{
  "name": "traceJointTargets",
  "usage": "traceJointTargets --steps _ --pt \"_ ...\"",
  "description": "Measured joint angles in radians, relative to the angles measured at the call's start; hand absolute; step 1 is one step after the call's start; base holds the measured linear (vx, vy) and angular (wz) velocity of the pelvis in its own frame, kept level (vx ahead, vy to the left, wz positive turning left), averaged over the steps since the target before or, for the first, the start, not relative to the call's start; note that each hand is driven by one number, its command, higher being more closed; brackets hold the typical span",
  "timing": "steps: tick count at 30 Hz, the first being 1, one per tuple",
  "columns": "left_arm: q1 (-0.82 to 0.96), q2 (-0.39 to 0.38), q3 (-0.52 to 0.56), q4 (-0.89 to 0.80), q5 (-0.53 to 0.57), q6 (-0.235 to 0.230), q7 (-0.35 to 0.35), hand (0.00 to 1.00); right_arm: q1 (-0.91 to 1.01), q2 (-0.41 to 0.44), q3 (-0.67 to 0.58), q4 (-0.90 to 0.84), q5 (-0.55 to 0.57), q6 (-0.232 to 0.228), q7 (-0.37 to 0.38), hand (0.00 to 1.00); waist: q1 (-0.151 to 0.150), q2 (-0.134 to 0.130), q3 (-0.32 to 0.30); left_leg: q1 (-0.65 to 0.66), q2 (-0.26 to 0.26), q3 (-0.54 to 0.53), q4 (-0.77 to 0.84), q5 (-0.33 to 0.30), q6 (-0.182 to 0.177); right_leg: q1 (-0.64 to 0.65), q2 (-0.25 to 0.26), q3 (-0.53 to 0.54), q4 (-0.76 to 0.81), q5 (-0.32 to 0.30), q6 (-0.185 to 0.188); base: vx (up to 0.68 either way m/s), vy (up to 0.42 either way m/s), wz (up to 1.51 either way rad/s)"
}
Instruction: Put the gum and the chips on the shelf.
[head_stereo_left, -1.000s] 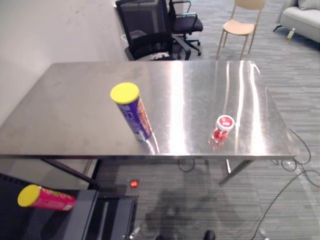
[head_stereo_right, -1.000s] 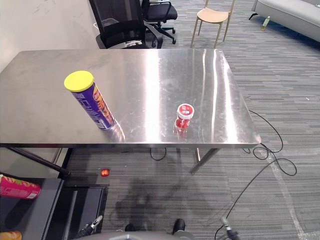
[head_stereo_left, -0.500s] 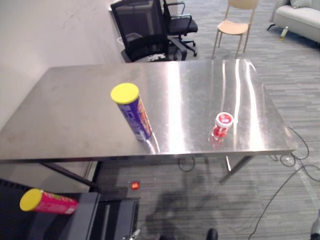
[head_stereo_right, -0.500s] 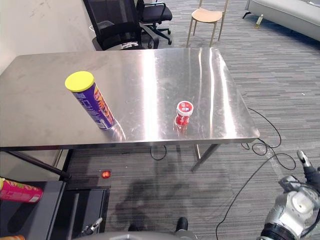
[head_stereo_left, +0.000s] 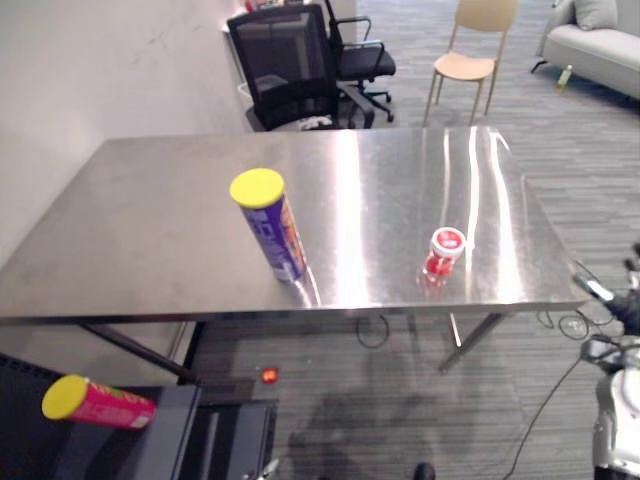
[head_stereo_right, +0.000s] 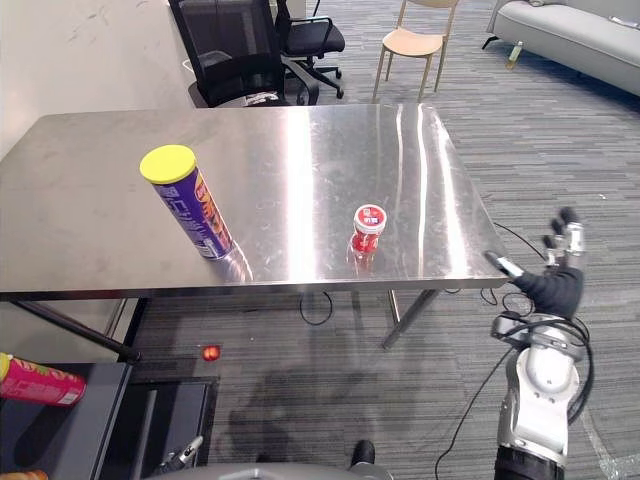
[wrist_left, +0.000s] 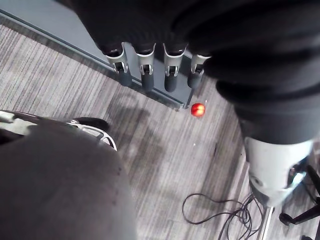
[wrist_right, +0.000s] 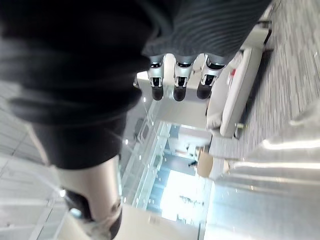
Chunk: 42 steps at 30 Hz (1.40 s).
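In the left eye view, a brushed steel table (head_stereo_left: 150, 230) is stretching across the middle. A tall purple chips can (head_stereo_left: 272, 228) with a yellow lid is standing on it near the front edge. A small red gum jar (head_stereo_left: 445, 252) with a white-and-red lid is sitting upright to its right, well apart from it. At the lower left, below the table, a pink tube (head_stereo_left: 95, 402) with a yellow lid is standing upright on a dark shelf (head_stereo_left: 170, 430). A black mesh office chair (head_stereo_left: 290, 65) and a pale wooden chair (head_stereo_left: 470, 55) are standing beyond the far edge.

In the right eye view, the right hand (head_stereo_right: 558, 285) is hovering off the table, just past its near right corner. Its fingers (head_stereo_right: 572, 238) are pointing up, straight and spread, grasping nothing. The gum jar is standing between the chips can and this hand.

In the left wrist view, the left hand (wrist_left: 150, 70) is hanging over grey striped carpet (wrist_left: 165, 165), its fingers (wrist_left: 146, 75) straight in a row and released, holding nothing. A small red light (wrist_left: 198, 109) is glowing on the floor past them.

In the right wrist view, the right hand's fingers (wrist_right: 180, 80) are reaching out straight, empty, with the shiny tabletop showing beside them.
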Motion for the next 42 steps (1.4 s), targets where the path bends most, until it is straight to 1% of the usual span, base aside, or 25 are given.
traceJointTargets --steps 1,4,6,8,14,20,27,35,38,42 --pt "0.000 0.001 -0.004 0.000 0.000 0.000 -0.003 0.00 0.008 0.000 0.037 -0.001 0.019 0.000 0.028 0.00 0.000 0.000 0.000 0.000 0.000 -0.003 0.000 0.000 0.000 0.000 0.000 -0.003 0.001 0.000 0.000 -0.04 -0.018 0.04" --pt "0.000 0.006 -0.019 0.000 0.000 0.000 -0.006 0.00 0.028 -0.011 0.113 -0.001 0.038 0.000 0.077 0.00 0.001 0.000 0.000 -0.008 -0.001 -0.024 0.002 0.002 0.002 0.002 -0.002 -0.015 0.001 0.000 0.000 -0.02 -0.013 0.13" --pt "0.000 0.006 -0.019 0.000 0.000 0.000 -0.006 0.00 0.032 -0.032 0.153 -0.001 0.038 0.000 0.102 0.00 0.008 0.000 0.000 -0.011 -0.002 -0.028 0.002 0.003 0.005 0.001 -0.002 -0.020 0.001 0.000 0.000 -0.02 -0.006 0.08" --pt "0.000 0.006 -0.020 0.001 0.000 0.000 -0.006 0.00 0.032 -0.037 0.183 0.000 0.038 0.000 0.108 0.00 0.017 -0.001 -0.001 -0.014 -0.002 -0.036 0.003 0.004 0.007 0.002 -0.002 -0.026 0.002 0.000 0.000 -0.02 -0.011 0.10" --pt "0.003 0.008 -0.023 0.002 0.001 0.000 -0.006 0.00 -0.006 -0.037 0.235 0.019 0.035 0.000 0.091 0.00 0.022 -0.003 -0.001 -0.019 -0.004 -0.051 0.003 0.008 0.012 0.006 -0.004 -0.041 0.002 0.000 0.000 -0.01 -0.004 0.07" --pt "0.003 0.015 -0.029 0.003 0.009 0.000 -0.004 0.00 -0.079 -0.037 0.232 0.074 0.033 0.001 0.019 0.00 0.023 -0.009 -0.002 -0.035 -0.009 -0.073 0.002 0.016 0.018 0.001 -0.007 -0.057 0.002 0.000 0.001 -0.02 0.002 0.09" --pt "0.005 0.016 -0.028 0.004 0.011 0.001 -0.002 0.00 -0.164 -0.036 0.230 0.127 0.014 0.002 -0.028 0.00 0.033 -0.018 0.001 -0.037 -0.012 -0.080 0.002 0.019 0.019 0.002 -0.006 -0.064 0.004 0.001 0.000 -0.01 -0.001 0.03" --pt "0.002 0.018 -0.027 0.001 0.011 0.001 0.001 0.00 -0.216 -0.031 0.219 0.218 0.014 0.006 -0.032 0.00 0.037 -0.022 0.010 -0.050 -0.016 -0.099 -0.003 0.029 0.021 -0.003 -0.008 -0.082 0.003 0.001 0.000 -0.02 -0.002 0.07" --pt "-0.003 0.018 -0.026 -0.003 0.011 0.001 0.006 0.00 -0.227 -0.028 0.219 0.228 0.014 0.010 -0.031 0.00 0.048 -0.023 0.022 -0.052 -0.018 -0.105 -0.018 0.041 0.022 -0.008 -0.008 -0.089 0.003 0.001 0.000 -0.03 -0.003 0.08" --pt "-0.004 0.017 -0.026 -0.010 0.011 0.001 0.010 0.00 -0.258 -0.026 0.220 0.259 0.014 0.010 -0.031 0.00 0.052 -0.023 0.037 -0.054 -0.020 -0.105 -0.019 0.041 0.022 -0.011 -0.010 -0.089 0.005 0.001 0.000 0.00 0.000 0.00"
